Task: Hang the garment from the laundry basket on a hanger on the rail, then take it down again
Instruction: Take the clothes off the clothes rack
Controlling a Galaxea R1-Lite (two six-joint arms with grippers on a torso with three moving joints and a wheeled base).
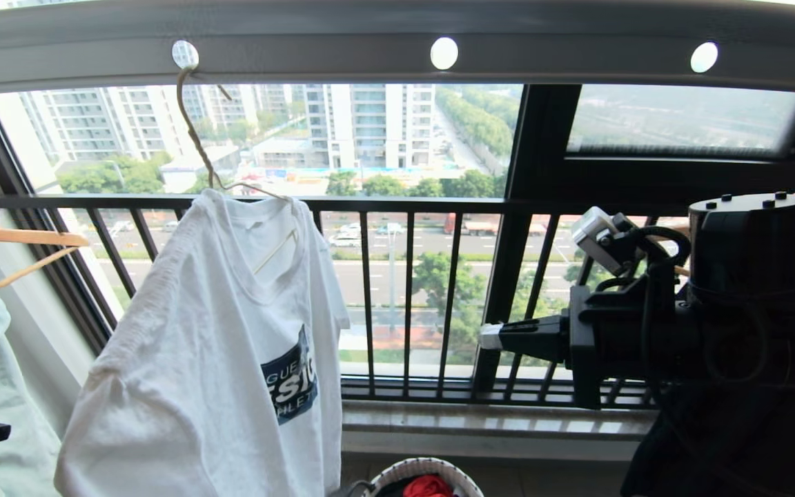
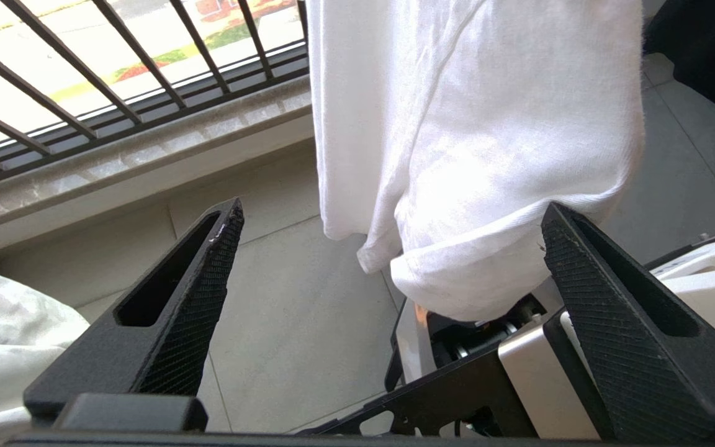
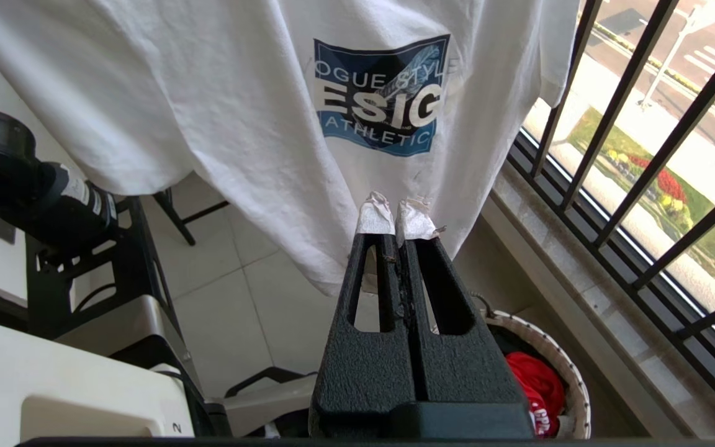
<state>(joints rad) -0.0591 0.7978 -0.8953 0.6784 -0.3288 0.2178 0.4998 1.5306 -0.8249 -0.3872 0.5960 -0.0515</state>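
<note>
The T-shirt point(image 1: 211, 359) hangs on the hanger point(image 1: 199, 148), whose hook sits in a round hole of the rail point(image 1: 397, 41) overhead. It is white, slightly crumpled, with a round ribbed neck and short sleeves. On the chest is a tilted navy patch with white lettering; the right wrist view reads "OGUE STYLE", "ESIG" and "ATHLETIC" on it. The cloth falls in loose folds and hangs skewed: the shoulder nearer the wall droops lower and its sleeve juts outward. The hanger's cream wire shows through the neck opening, and its long twisted neck rises to the rail.

The shirt hangs in front of the black balcony railing point(image 1: 404, 290), with the street and tower blocks beyond. Below it on the floor stands the basket point(image 1: 397, 476), with a red cloth point(image 1: 426, 486) inside. At the head view's left edge a wooden hanger point(image 1: 18, 238) carries a pale garment.

The left gripper point(image 2: 388, 236) has its fingers wide apart and holds nothing; the shirt's hem and a rolled sleeve edge hang just above and between them, and the hem seems to brush one fingertip. The right gripper point(image 3: 398, 217) has its taped fingers pressed together on nothing, pointing at the shirt's lower front just under the logo.
</note>
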